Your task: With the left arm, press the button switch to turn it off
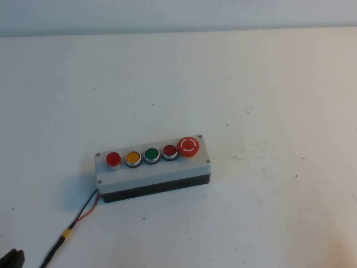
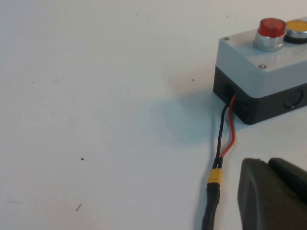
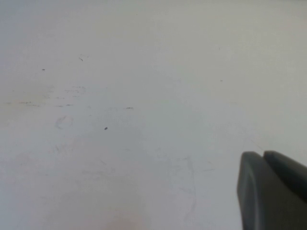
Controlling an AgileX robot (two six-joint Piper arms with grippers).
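The button switch [image 1: 114,159] is a small bright-red translucent push button with a silver ring. It stands raised at the left end of the row on the grey box [image 1: 150,173], next to the yellow button [image 1: 133,158]. It also shows in the left wrist view [image 2: 271,28] on the box corner [image 2: 240,60]. My left gripper [image 2: 268,162] is shut and empty, low over the table, short of the box and beside its cable. In the high view only a black fragment of it [image 1: 14,258] shows at the bottom left. My right gripper [image 3: 263,154] is shut and empty over bare table.
The row continues with a green button [image 1: 152,154], a darker red button [image 1: 169,151] and a large red mushroom button [image 1: 188,146]. A red and black wire pair with a yellow connector [image 2: 215,177] runs from the box's left end into a thick black cable [image 1: 53,250].
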